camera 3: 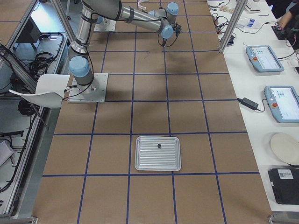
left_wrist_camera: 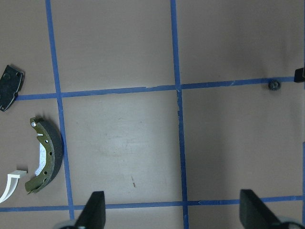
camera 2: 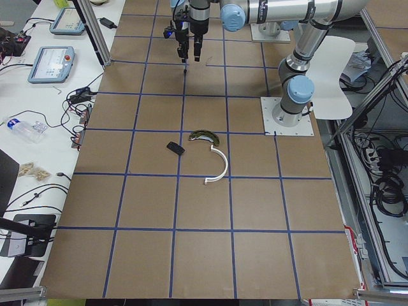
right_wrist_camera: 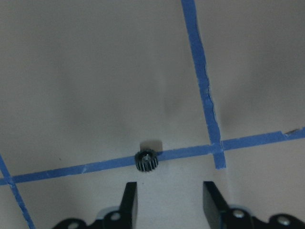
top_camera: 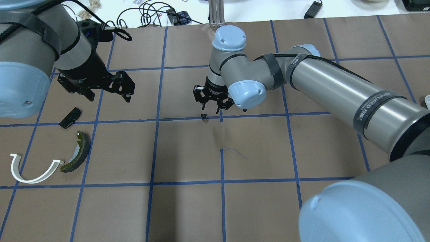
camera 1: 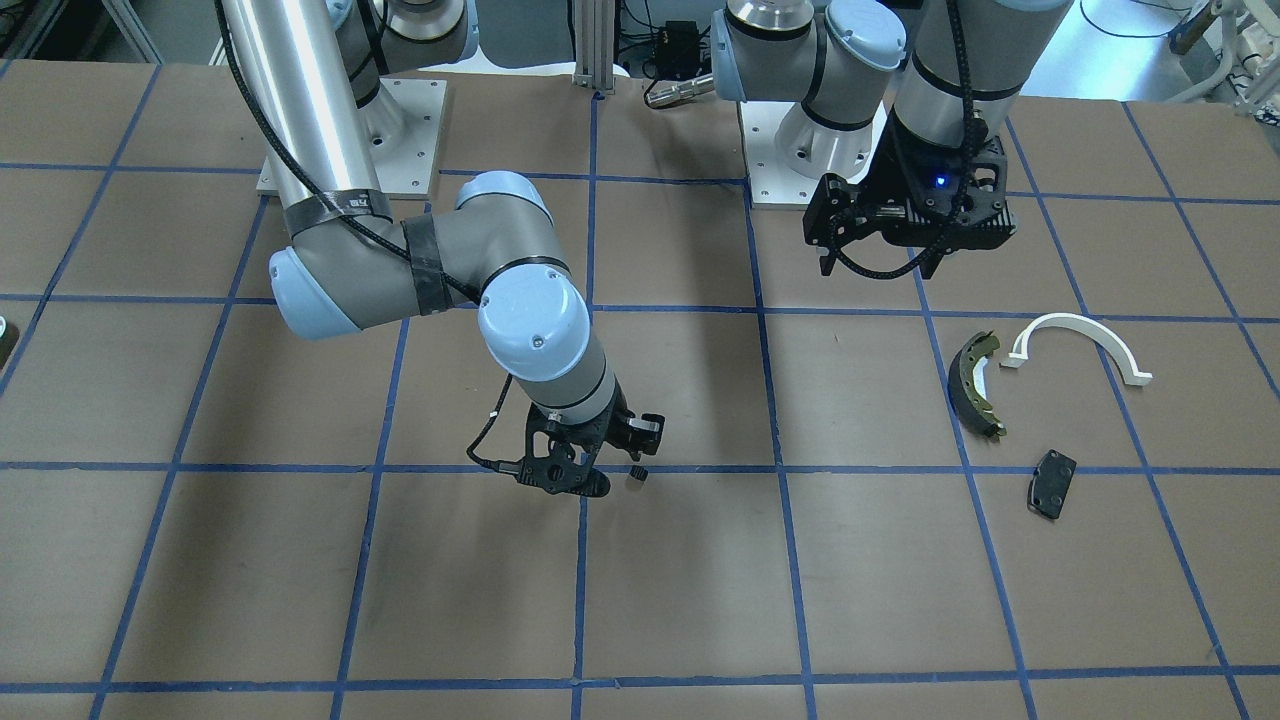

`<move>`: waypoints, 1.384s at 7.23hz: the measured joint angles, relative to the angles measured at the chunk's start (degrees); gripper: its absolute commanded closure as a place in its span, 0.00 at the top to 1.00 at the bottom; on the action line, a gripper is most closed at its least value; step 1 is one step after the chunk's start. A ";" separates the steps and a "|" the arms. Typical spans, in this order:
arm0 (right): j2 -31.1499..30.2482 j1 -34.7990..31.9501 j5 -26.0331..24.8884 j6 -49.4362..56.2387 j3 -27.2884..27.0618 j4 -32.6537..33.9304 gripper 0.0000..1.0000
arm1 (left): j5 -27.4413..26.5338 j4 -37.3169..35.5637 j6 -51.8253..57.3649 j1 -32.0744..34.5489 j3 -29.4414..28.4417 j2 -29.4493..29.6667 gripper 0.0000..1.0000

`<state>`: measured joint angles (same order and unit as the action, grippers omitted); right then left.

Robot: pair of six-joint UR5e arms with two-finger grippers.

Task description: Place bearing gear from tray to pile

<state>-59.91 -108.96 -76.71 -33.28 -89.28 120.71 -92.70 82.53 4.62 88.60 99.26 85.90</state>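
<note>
Nearest the right-end camera lies the ribbed metal tray [camera 3: 142, 163], seen whole in that view alone, with one dark speck [camera 3: 160, 146] on it too small to name. Going outward from the robot in the overhead view, the pile [camera 2: 203, 135] comes first, on the robot's left half of the desk [top_camera: 188, 151]. It begins with the white arch [top_camera: 20, 176]; the olive-and-black brake shoe [top_camera: 80, 151] lies just beside one arch end, and the small black plate [top_camera: 70, 117] a little apart. The left wrist view cuts the arch down to one end and clips the plate at its edge. Farther out, near mid-desk, the bearing gear [right_wrist_camera: 147, 161] lies on a blue tape line [right_wrist_camera: 190, 153], well apart from pile and tray alike. The right tool [right_wrist_camera: 170, 202] hangs just over it, fingers [right_wrist_camera: 128, 200] spread and gripping nothing. The gear shows just ahead of the fingertips, close to one of them, not between them. Overhead, a joint of the right arm [top_camera: 336, 87] covers part of that tool, and in the front view its camera mount blocks the fingers. Beyond the plate the left tool [left_wrist_camera: 172, 212] hovers, fingers apart and empty, over the desk between gear and pile. In the left-end view the gear is too small to find.
</note>
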 measured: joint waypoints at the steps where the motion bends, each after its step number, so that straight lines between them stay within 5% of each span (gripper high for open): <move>1: -1.94 2.31 -0.15 0.91 0.96 -2.00 1.00 | 0.01 0.00 -0.17 0.00 -0.04 0.11 1.00; 4: -11.73 17.32 -0.82 21.94 2.67 -14.84 1.00 | 0.35 -1.32 -1.81 0.30 -0.45 1.64 1.00; 6: -16.46 27.07 -5.80 36.03 3.03 -21.86 1.00 | 2.19 -2.45 -6.98 0.81 -0.67 2.80 1.00; 10: -17.13 44.61 -14.39 64.07 2.86 -24.00 1.00 | 4.70 -12.25 -17.67 6.40 -2.23 11.43 1.00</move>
<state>-77.04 -64.35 -91.10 30.80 -86.42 96.71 -88.01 70.28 -13.05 95.00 97.03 97.33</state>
